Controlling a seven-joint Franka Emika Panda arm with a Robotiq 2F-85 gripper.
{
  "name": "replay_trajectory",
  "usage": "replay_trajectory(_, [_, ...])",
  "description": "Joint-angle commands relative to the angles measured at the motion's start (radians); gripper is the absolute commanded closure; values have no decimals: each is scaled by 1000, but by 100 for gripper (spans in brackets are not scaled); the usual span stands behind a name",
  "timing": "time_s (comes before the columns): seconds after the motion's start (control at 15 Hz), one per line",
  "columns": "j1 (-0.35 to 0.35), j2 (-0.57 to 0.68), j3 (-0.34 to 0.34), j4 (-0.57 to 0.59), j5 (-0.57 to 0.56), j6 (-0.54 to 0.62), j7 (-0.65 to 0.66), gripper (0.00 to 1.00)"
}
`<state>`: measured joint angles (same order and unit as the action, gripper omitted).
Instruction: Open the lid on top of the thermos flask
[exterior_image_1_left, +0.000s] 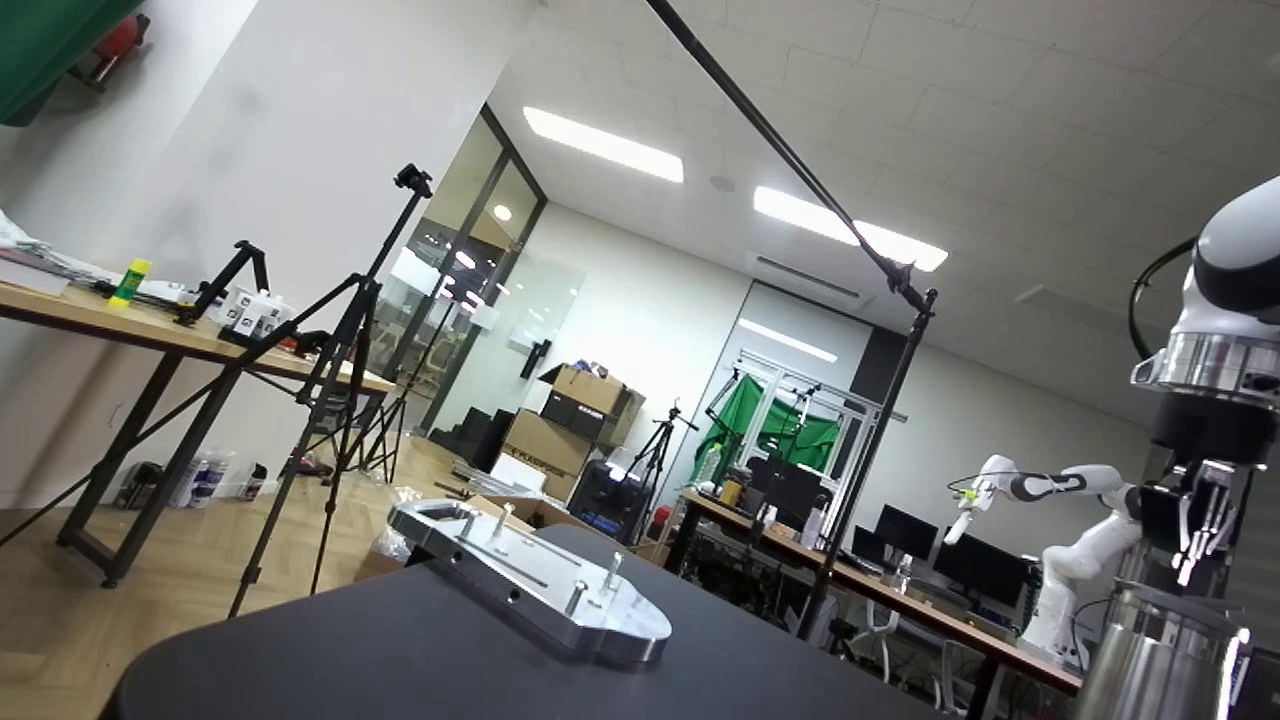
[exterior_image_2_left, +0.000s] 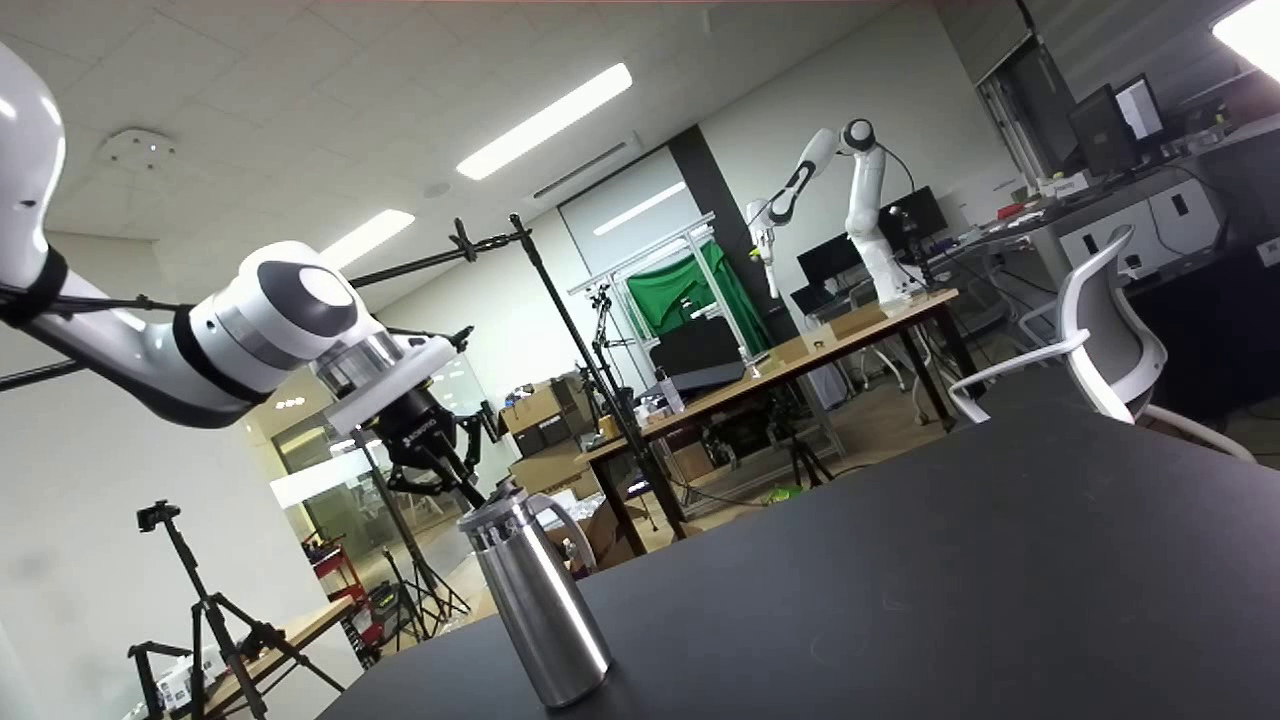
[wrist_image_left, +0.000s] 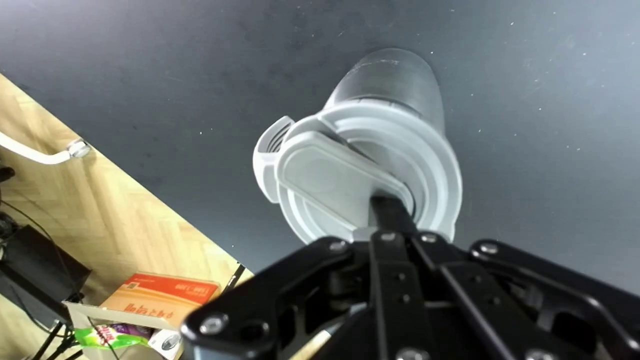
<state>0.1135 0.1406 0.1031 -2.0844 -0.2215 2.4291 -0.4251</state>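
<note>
The thermos flask, a shiny silver-grey cylinder with a side handle, stands on the dark table in both exterior views (exterior_image_1_left: 1150, 675) (exterior_image_2_left: 545, 610). Its body also shows in the wrist view (wrist_image_left: 395, 82). The round grey lid sits on its top (exterior_image_2_left: 495, 507); the wrist view shows it from above, with a long raised flap across it (wrist_image_left: 325, 175). My black gripper has its fingers together, with nothing visible between them (wrist_image_left: 392, 202). Its tips are at the lid's top, over the flap's end away from the handle (exterior_image_2_left: 475, 495). Whether they touch it I cannot tell.
The handle (exterior_image_2_left: 570, 530) sticks out from the flask's side. A flat metal bracket with upright pegs (exterior_image_1_left: 540, 580) lies on the dark table (exterior_image_1_left: 400, 660). A grey-white chair (exterior_image_2_left: 1110, 330) stands by the table. Tripods, cartons and a second white arm are farther back.
</note>
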Motion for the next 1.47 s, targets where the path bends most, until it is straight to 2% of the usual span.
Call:
replay_trajectory(0.0, [-23, -14, 21, 13, 132, -49, -37, 100])
replay_trajectory(0.2, [-44, -84, 22, 10, 282, -111, -111, 100])
replay_trajectory(0.4, [-53, -164, 2, -3, 370, -204, -175, 100])
replay_trajectory(0.47, [-54, -184, -7, -5, 394, -238, -192, 74])
replay_trajectory(0.6, [-56, -216, -28, -4, 414, -311, -203, 67])
replay_trajectory(0.8, [-61, -239, -56, -1, 408, -414, -193, 46])
replay_trajectory(0.87, [-48, -220, -48, 3, 398, -367, -189, 39])
replay_trajectory(0.93, [-49, -224, -54, 3, 397, -377, -190, 58])
replay_trajectory(1.13, [-46, -217, -51, 2, 397, -369, -190, 39])
replay_trajectory(1.4, [-44, -215, -51, 2, 398, -368, -190, 39])
